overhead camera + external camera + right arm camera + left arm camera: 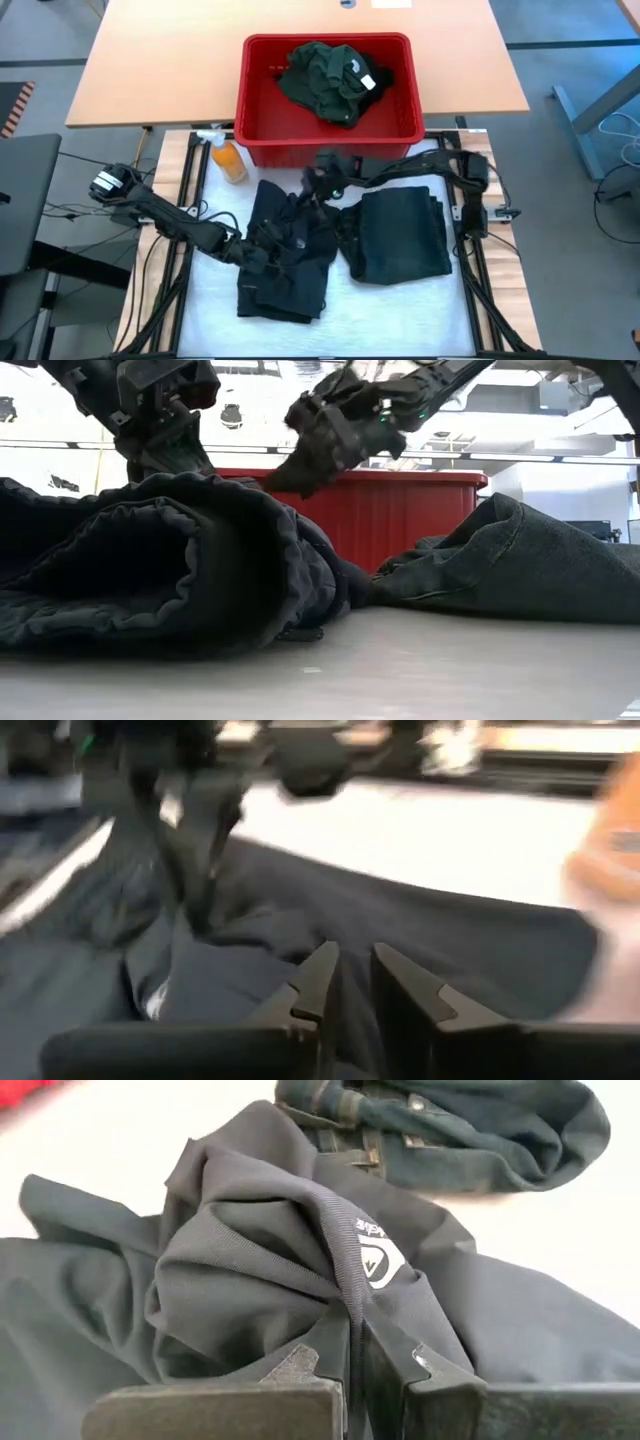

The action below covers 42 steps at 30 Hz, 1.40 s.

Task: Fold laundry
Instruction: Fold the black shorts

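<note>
Black cloth (250, 1280) bunches in a fold on the desk (400, 300) — the left pincer (355, 1360) is clamped on it. Just beside, the right pincer (355, 975) hovers, fingers slightly apart. Folded dark jeans (400, 235) lie alongside — a green shirt (325, 78) sits in the red basket (255, 110).

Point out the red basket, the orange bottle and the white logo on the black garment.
red basket (262, 128): high view, on its front wall.
orange bottle (229, 161): high view, on its body.
white logo (381, 1263): left wrist view, on the printed emblem of the black garment (240, 1270).
</note>
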Available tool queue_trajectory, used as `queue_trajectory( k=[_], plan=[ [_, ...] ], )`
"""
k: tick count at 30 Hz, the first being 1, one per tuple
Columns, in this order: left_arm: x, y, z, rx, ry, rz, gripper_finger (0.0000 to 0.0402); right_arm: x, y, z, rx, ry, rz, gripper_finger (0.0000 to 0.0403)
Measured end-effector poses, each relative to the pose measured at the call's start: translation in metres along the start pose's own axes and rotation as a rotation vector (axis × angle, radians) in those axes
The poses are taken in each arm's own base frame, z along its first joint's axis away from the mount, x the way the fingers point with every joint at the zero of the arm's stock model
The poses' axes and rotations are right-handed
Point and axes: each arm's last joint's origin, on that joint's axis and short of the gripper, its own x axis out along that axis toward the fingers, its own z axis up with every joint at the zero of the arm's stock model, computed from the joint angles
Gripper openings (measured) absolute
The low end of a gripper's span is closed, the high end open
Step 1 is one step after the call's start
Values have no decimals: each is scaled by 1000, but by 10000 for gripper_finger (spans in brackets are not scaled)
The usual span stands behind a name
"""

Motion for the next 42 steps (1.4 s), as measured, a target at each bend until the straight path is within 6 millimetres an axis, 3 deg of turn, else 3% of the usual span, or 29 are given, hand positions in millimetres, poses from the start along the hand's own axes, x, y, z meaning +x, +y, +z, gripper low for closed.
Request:
queue_trajectory(
  k=[2, 7, 15, 24, 35, 39, 42],
  plan=[
    [2, 1, 1, -11, 27, -25, 0, 9, 1, -3, -39, 62, 84, 105],
    [2, 0, 2, -34, 58, -72, 0, 11, -4, 11, -99, 133, 206, 118],
    [3, 0, 4, -51, 38, -64, 0, 9, 0, 21, -378, 163, 178, 123],
    [3, 1, 4, -52, 26, -52, 0, 21, 19, 13, -641, 307, 150, 123],
    [3, 1, 4, -52, 29, -55, 0, 34, 36, 16, -706, 306, 150, 122],
    [3, 0, 4, -55, 25, -59, 0, 47, 40, 9, -720, 318, 151, 100],
    [3, 0, 5, -60, 19, -64, 0, 52, 41, 2, -686, 337, 160, 47]
  ],
)
